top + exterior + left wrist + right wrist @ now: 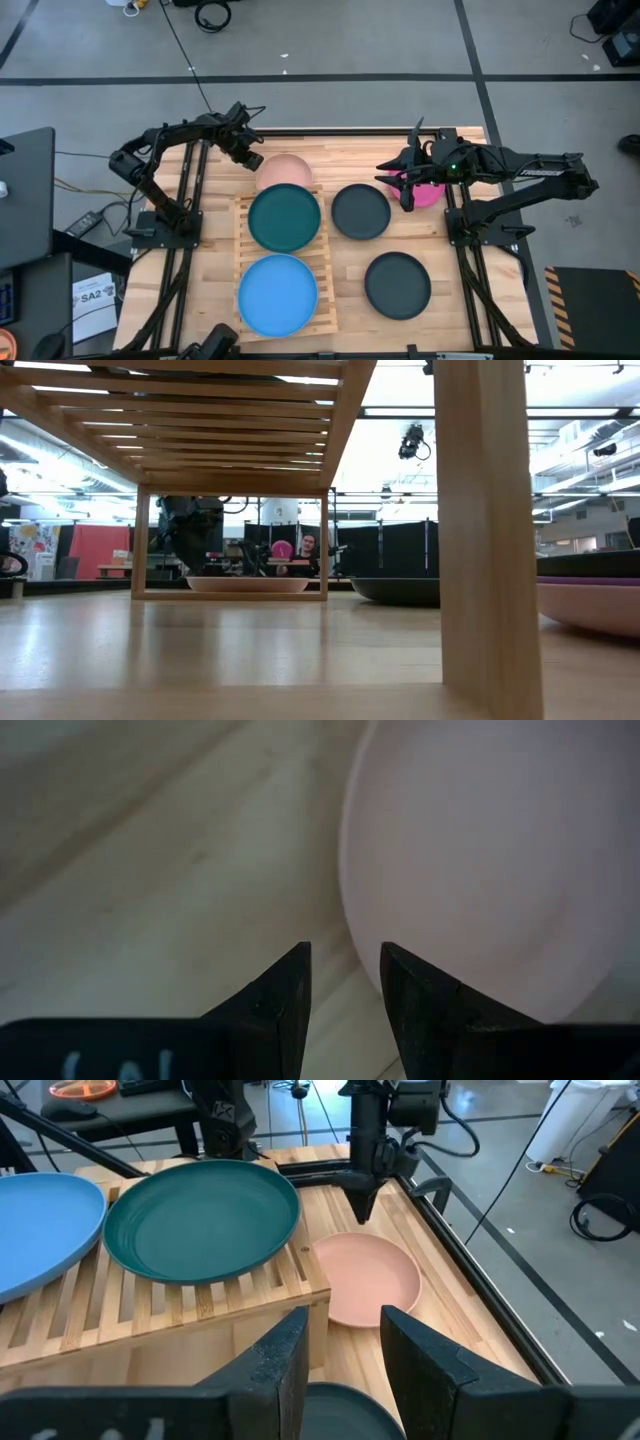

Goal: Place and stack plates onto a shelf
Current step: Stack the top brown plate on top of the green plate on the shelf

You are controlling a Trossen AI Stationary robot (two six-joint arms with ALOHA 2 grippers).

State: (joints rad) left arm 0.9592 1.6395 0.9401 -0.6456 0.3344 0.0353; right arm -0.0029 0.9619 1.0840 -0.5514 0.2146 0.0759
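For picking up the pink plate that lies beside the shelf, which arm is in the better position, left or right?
The left, probably. The left gripper hangs right at the edge of the salmon pink plate, fingers slightly apart. The right gripper is farther away, past the dark grey plate, near the magenta plate.

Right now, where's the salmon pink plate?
In the high view the salmon pink plate lies on the table at the shelf's far end, behind the teal plate, with the left gripper at its rim.
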